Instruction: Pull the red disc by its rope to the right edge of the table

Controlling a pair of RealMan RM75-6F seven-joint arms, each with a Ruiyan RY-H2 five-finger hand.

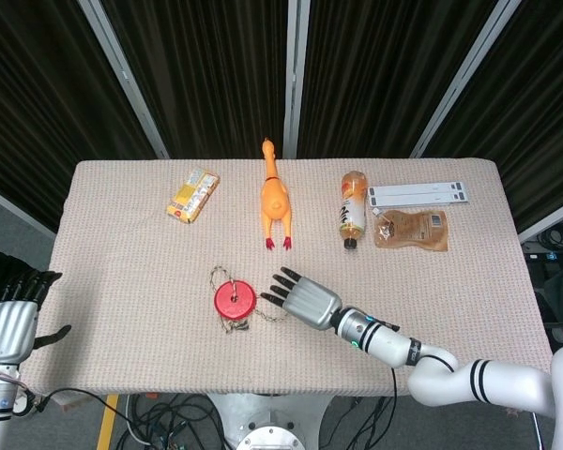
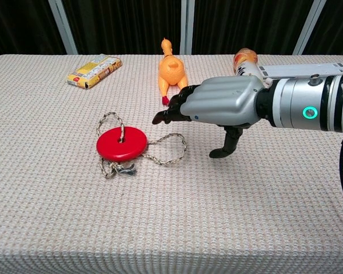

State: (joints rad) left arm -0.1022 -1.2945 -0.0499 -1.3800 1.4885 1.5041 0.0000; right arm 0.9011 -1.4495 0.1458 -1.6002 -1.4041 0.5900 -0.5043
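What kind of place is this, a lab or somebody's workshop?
Probably a robot test lab. A cloth-covered table stands before black curtains, with cables trailing beneath, and oddments are laid out like props: a rubber chicken, a bottle and a red disc on a rope.

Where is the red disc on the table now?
In the head view the red disc lies front and left of centre, before the rubber chicken, with its rope looping toward the right hand.
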